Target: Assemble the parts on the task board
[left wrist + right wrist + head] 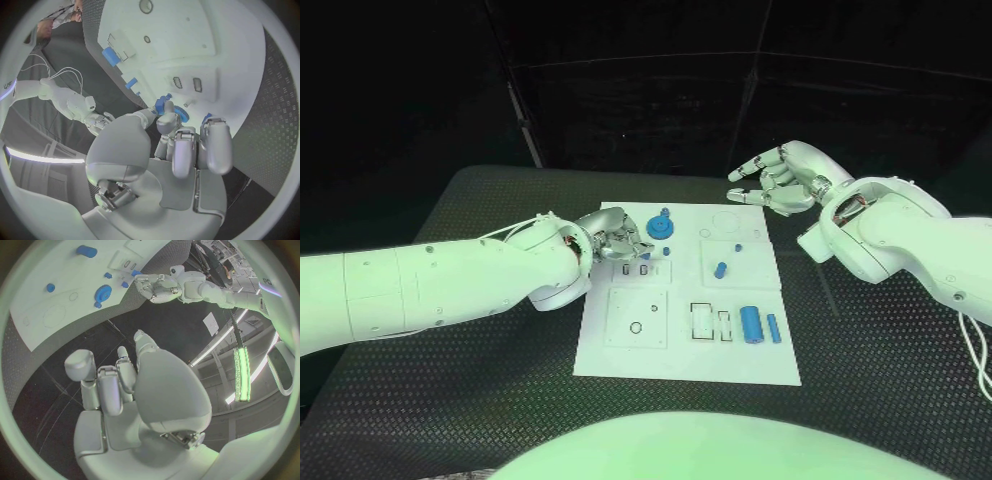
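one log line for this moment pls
left hand: at blue round part, grip unclear | right hand: holds nothing, off task board

The tabletop [473, 400] is black with a fine raised tread pattern of small repeating marks across its whole surface. On it lies the white task board [625, 355], marked with thin dark outlines of rectangles, ovals and circles, and carrying blue parts: a round blue disc [659, 225], a small blue peg [720, 269] and two long blue bars [762, 325] side by side. Both arms are white, and the left hand [620, 240] and right hand [769, 180] are silver with pale fingers.
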{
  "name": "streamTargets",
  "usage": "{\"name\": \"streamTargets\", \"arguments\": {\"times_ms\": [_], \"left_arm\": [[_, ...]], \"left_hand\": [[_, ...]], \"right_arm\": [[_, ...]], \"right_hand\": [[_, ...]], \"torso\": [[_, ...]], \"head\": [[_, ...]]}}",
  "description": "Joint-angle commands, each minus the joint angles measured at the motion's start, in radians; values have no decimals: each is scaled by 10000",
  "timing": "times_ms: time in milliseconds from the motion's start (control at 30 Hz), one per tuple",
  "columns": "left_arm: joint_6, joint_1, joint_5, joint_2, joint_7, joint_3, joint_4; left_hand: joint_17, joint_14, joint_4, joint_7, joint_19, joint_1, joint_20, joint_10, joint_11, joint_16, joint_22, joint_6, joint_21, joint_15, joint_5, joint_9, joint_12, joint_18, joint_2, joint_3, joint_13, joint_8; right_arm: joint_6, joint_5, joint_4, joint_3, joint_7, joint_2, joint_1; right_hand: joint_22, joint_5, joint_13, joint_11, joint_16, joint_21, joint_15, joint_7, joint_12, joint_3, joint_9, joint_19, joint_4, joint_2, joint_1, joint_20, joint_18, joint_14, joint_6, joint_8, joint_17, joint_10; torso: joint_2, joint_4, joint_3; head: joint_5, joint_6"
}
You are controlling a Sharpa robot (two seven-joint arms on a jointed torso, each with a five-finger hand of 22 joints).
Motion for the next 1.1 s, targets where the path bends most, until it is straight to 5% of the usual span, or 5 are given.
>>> {"name": "streamTargets", "arguments": {"times_ms": [33, 500, 1100], "left_arm": [[-528, -47, -1069, 43, 464, 8, -13], [331, -208, -1270, 254, -171, 8, -364], [579, -359, -1276, 482, -583, 6, -691]], "left_hand": [[2634, 1037, -1683, -39, 64, 16, -17, 89, -31, 31, 17, -16, 32, -81, 2, 12, 49, -86, -82, 1751, 14, 43], [2634, 1037, -1640, -42, 53, -64, -19, 98, -33, 31, 1, -8, 19, -83, 1, 58, 35, -80, -141, 1964, -17, 92], [2634, 1037, -1627, -44, 52, -88, -19, 113, -34, 31, 1, -6, 17, -83, 0, 71, 59, -80, -158, 2008, 10, 108]], "right_arm": [[50, -30, -1, 5, 86, 9, 18], [90, -30, -35, 4, 101, 54, 16], [132, -30, -73, 3, 125, 81, 14]], "right_hand": [[-14, 52, -7, -75, -67, -51, -42, -4, -26, -6, -10, -77, -55, 54, 9, -25, 27, 614, 50, 44, 753, -22], [-14, 52, -7, -75, -67, -51, -42, -4, -26, -6, -10, -77, -55, 54, 9, -25, 27, 614, 50, 44, 753, -22], [10, 72, 6, -74, -47, -48, -42, -4, -15, -26, -18, -59, -38, 63, -31, -26, 21, 626, 50, 47, 803, -11]], "torso": [[17, -5, -6], [24, -11, -4], [18, -7, 9]], "head": [[5, 16], [6, -85], [-20, -159]]}}
